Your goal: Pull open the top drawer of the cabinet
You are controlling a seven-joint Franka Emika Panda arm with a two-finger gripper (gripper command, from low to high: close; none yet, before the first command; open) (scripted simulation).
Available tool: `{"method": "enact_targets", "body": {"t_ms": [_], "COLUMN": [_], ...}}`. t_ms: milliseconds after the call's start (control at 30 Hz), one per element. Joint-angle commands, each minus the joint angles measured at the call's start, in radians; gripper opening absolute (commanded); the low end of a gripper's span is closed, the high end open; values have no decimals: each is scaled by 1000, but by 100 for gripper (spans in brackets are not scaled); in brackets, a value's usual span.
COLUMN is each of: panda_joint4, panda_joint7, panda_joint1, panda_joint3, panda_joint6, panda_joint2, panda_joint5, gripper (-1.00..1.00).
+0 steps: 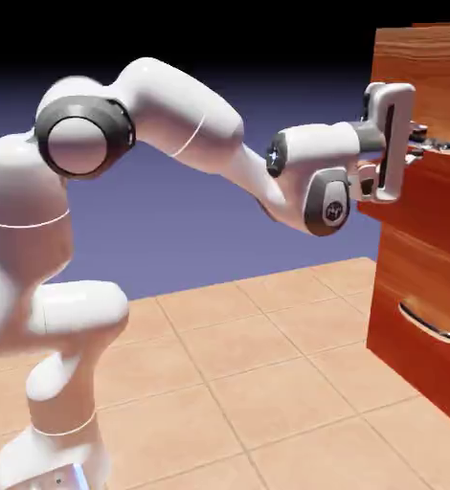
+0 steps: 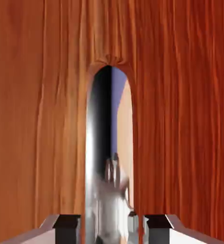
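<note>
at the cabinet's point(image 1: 430, 249) front edge, jaws clamped on the top drawer's point(image 1: 438, 77) silver handle point(image 2: 97, 157) — open floor point(image 1: 267, 383) behind.

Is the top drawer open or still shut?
Open a little: the top drawer juts out past the lower drawer front, with the gripper shut on its handle.

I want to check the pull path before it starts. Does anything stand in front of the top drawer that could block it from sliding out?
Nothing visible does. The gripper is shut on the top drawer's handle, and the space in front of the top drawer holds only the arm itself. The tiled floor before the cabinet shows no object.
</note>
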Motion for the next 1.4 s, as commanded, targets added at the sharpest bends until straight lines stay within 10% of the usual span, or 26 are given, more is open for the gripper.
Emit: {"method": "enact_targets", "body": {"t_ms": [0, 800, 1367], "panda_joint4": [-6, -475, -606], "panda_joint7": [-13, -500, -1029], "panda_joint1": [-32, -789, -718], "panda_joint3": [36, 902, 1029], "panda_joint6": [-1, -29, -52], "panda_joint2": [-7, -495, -810], "panda_joint5": [8, 357, 888], "gripper": [-100, -100, -100]}}
